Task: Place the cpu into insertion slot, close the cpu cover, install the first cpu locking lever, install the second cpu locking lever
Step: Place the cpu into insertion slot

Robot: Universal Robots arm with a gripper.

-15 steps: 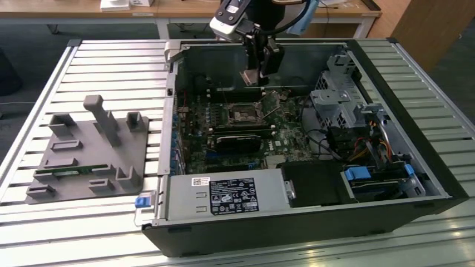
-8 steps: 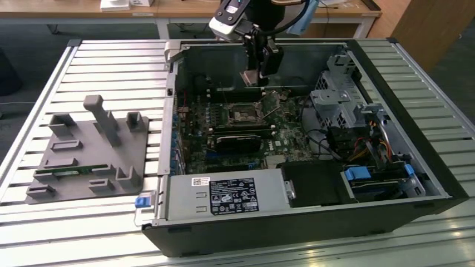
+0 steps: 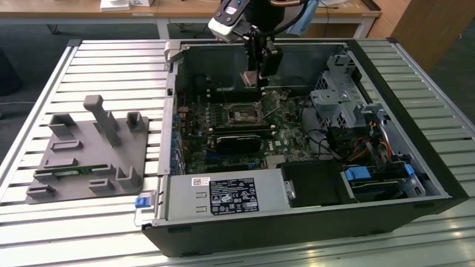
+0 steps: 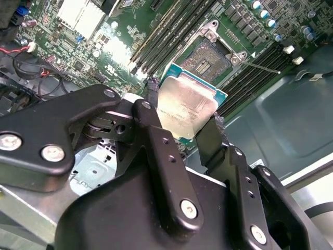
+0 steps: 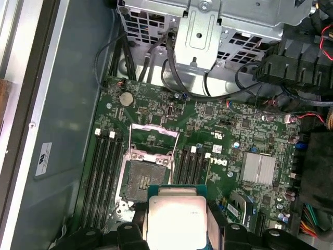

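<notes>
Silver cpu point(image 4: 187, 107) clamped in jaws, near uncovered insertion slot point(image 4: 212, 58).

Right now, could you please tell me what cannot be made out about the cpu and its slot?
- cpu: first wrist view, one edge cut off by the frame; the gripper covers its sides.
- insertion slot: first wrist view, one corner behind the cpu.
- Slot contacts: exterior view, too small.
</notes>
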